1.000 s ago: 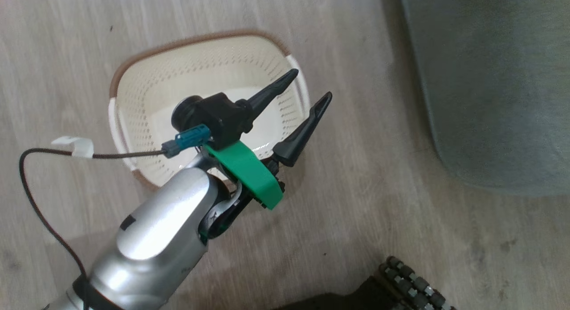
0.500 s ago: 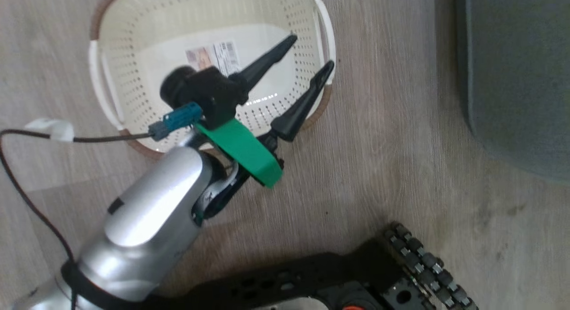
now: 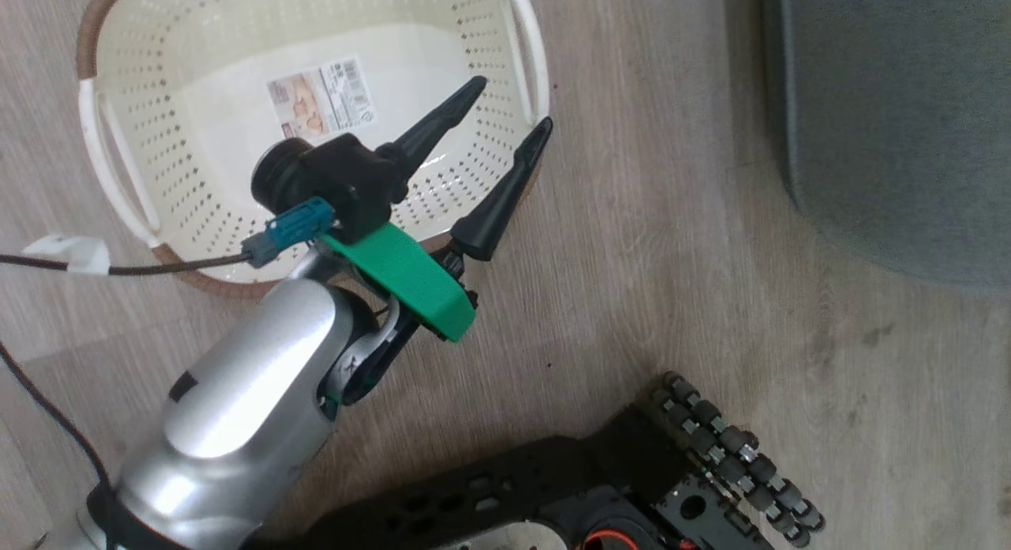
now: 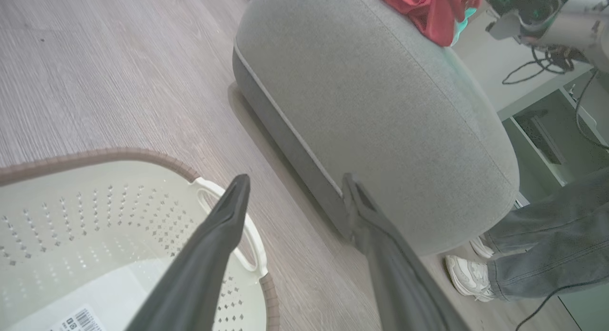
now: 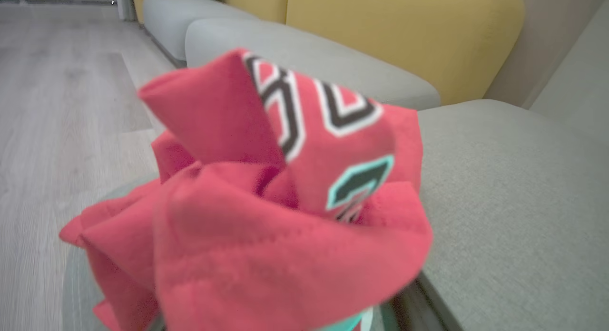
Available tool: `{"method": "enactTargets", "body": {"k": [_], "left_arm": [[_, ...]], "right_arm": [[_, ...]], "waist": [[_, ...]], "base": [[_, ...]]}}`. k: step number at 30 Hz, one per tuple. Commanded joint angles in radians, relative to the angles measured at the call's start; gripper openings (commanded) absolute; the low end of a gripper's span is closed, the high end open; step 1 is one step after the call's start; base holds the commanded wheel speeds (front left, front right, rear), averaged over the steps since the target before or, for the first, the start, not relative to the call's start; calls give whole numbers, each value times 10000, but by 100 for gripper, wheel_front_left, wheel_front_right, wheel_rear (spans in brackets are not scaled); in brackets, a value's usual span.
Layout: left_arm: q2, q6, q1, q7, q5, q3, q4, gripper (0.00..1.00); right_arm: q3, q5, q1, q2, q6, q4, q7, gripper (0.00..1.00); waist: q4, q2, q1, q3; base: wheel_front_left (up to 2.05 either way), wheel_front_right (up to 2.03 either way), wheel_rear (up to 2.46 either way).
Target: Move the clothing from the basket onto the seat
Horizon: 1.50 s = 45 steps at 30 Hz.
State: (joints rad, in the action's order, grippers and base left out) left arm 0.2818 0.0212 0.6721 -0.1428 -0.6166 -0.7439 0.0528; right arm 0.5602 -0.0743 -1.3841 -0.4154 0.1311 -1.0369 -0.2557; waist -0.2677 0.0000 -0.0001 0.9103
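Observation:
The cream basket [image 3: 150, 163] stands on the floor holding no garment, its sticker [image 3: 320, 96] bare on the bottom. My left gripper [image 3: 512, 103] hangs open over the basket's near right corner, nothing between its fingers; the left wrist view shows the left gripper [image 4: 296, 179] between the basket [image 4: 95, 217] and the seat [image 4: 380, 107]. The red clothing [image 5: 285, 202] is bunched close before the right wrist camera, above the seat [image 5: 514, 188], hiding my right fingers. In the left wrist view, the clothing [image 4: 428, 7] rests at the seat's far top beside my right arm [image 4: 561, 26].
A person's legs in jeans [image 4: 547, 240] and white shoes [image 4: 468, 274] stand beside the seat. My dark wheeled base [image 3: 632, 487] lies at the bottom of the head view. Grey and yellow sofa cushions [image 5: 404, 36] stand behind the seat. Wooden floor [image 3: 671, 258] separates basket and seat.
The head camera has swung, so the basket and seat sit elsewhere in the picture and more of my base shows in it. My left gripper stays open by the basket's right side.

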Motion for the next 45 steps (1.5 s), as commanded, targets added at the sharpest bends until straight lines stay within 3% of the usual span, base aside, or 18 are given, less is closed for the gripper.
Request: {"method": "enactTargets", "body": {"k": [1, 10, 15, 20, 24, 32, 38, 45], "left_arm": [[104, 36, -169, -122, -104, 221, -298, 100], [-353, -224, -392, -662, -563, 313, 432, 100], [-655, -472, -976, -1053, -904, 621, 1209, 100], [-931, -543, -1569, -1170, -945, 1094, 1770, 100], [-1210, -429, -2157, -1185, -715, 2025, 1865, 100], [-1391, -188, -3468, -1188, 440, 4034, 2285, 100], [-1432, -124, -4267, -1189, 1323, 5652, 2584, 100], [-1723, -523, -4864, -1189, 2075, 6771, 2872, 100]], "right_arm": [[-264, 202, 461, -111, -4, 155, -57, 100], [-2272, 88, 2589, 23, -4, 755, -59, 100], [-3238, -1098, 5160, 71, -4, 2182, -60, 100], [-3260, -1912, 7065, 112, -4, 3885, -60, 100], [-3347, -2134, 8707, 575, -4, 5378, -60, 100], [-4071, -1479, 11374, 2216, -4, 7555, -60, 100], [-4578, -741, 12436, 3081, -4, 7965, -60, 100], [-4672, -268, 12939, 3518, -4, 7622, -60, 100]], "waist": [[-172, 0, 1, -346], [-240, 0, 1, -1883], [12, 0, 1, -3443], [541, 0, 1, -4662], [1110, 0, 1, -5532], [2322, 0, 1, -7088], [2847, 0, 1, -7938], [3109, 0, 1, -8420]], "base": [[0, 0, 0], [0, 0, 0], [0, 0, 0], [0, 0, 0], [0, 0, 0], [0, 0, 0], [0, 0, 0], [0, 0, 0]]}}
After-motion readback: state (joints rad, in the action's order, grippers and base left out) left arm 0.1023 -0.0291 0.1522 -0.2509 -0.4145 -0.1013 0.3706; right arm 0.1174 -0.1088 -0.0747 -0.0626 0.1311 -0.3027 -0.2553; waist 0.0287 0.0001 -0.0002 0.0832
